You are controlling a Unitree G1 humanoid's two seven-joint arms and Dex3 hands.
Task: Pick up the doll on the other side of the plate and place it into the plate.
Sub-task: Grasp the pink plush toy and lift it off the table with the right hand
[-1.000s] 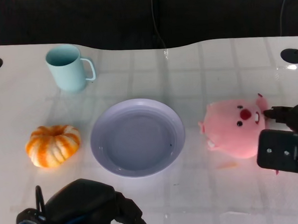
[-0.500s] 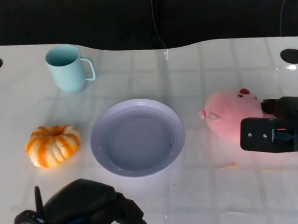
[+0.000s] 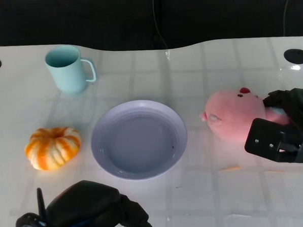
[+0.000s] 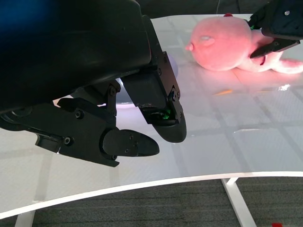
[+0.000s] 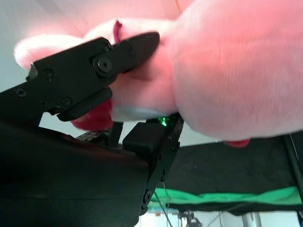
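Observation:
A pink plush doll (image 3: 232,115) lies on the white table to the right of the lilac plate (image 3: 105,155), its snout turned toward the table's back edge. My right hand (image 3: 284,127) grips the doll's right end, and the right wrist view shows black fingers (image 5: 85,75) pressed into the doll (image 5: 236,71). In the left wrist view the doll (image 4: 222,40) shows far off with the right hand (image 4: 277,23) on it. Near the table's front edge at the lower left rests my left hand (image 3: 90,211), curled fingers (image 4: 132,142) holding nothing.
A mint green mug (image 3: 68,69) stands behind the plate to the left. An orange and white pumpkin toy (image 3: 52,147) lies left of the plate. Two dark round holes (image 3: 296,56) mark the table's back corners. A small orange scrap (image 3: 229,168) lies in front of the doll.
My right hand has closed on the doll and turned it, so its face now points toward the back. The doll has shifted slightly away from the front edge. The left hand stayed still.

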